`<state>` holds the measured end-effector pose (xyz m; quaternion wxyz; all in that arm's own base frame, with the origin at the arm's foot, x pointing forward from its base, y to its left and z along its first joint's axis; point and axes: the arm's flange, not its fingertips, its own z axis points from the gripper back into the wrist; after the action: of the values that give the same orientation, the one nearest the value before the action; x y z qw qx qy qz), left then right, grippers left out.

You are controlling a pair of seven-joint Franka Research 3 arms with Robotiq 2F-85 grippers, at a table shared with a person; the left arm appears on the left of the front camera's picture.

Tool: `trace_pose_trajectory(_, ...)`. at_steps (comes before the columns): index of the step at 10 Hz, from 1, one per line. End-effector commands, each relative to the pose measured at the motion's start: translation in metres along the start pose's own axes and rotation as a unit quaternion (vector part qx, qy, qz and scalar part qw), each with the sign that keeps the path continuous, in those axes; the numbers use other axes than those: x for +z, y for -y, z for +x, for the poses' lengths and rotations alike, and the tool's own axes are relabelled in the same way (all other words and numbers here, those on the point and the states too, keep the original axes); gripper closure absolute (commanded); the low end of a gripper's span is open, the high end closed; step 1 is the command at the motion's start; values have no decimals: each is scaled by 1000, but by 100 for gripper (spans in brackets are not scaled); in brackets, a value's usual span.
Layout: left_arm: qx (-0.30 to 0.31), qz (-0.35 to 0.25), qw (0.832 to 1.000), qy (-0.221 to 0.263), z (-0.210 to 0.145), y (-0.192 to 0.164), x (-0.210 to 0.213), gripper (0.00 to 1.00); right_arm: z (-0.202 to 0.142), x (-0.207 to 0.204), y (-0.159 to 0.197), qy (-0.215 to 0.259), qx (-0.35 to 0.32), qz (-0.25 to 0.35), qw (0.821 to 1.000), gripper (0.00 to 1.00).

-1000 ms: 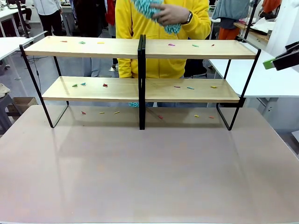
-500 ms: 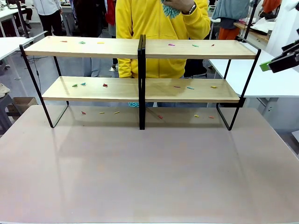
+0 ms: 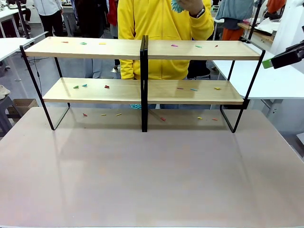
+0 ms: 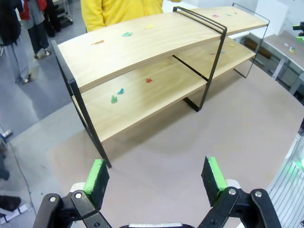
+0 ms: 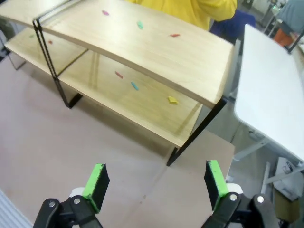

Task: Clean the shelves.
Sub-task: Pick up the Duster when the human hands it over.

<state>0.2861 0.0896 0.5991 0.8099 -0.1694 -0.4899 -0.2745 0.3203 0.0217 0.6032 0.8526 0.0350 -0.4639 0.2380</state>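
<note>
Shelves (image 3: 118, 48) stand on the far half of the brownish table (image 3: 152, 180), long side toward the robot, with a person in a yellow top (image 3: 156, 28) directly behind them. We identify two light-wood boards, one above the other, carried in a thin black frame with a black post (image 3: 144, 80) at mid-length.

Small coloured scraps (image 3: 83, 43) lie on both boards:
- three left of the post and three right of it on the upper board;
- a similar spread on the lower board.

More scraps lie on the table surface beneath the lower board.

In the left wrist view, we see the left gripper (image 4: 154, 173) hanging above the table off one end of the rack and apart from it. Its jaws are spread wide and nothing lies between the green pads (image 4: 97, 176).

In the right wrist view, we see the right gripper (image 5: 154, 181) above the table near the opposite end, clear of the frame's corner leg. Its jaws are likewise spread wide and hold nothing. In the front view it sits high at the right edge, over a white table (image 3: 270, 83) beside the rack.

The person's hand (image 3: 192, 5) is raised at chest height, above the upper board. A teal item (image 3: 176, 4) sits at the hand; the picture's top edge cuts off most of it, so we cannot tell what it is.
</note>
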Motion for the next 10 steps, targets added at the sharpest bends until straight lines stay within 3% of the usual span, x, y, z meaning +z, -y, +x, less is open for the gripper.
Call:
trace_pose_trajectory(1,-5,-7,1000,4,2,2,-1,0,-20,12,-19,7,-55,37,998,0)
trace_pose_trajectory(3,-5,-7,1000,4,2,2,-1,0,-23,25,-25,12,-66,61,996,0)
trace_pose_trajectory(10,-5,-7,1000,4,2,2,-1,0,-27,50,-36,47,-53,43,997,0)
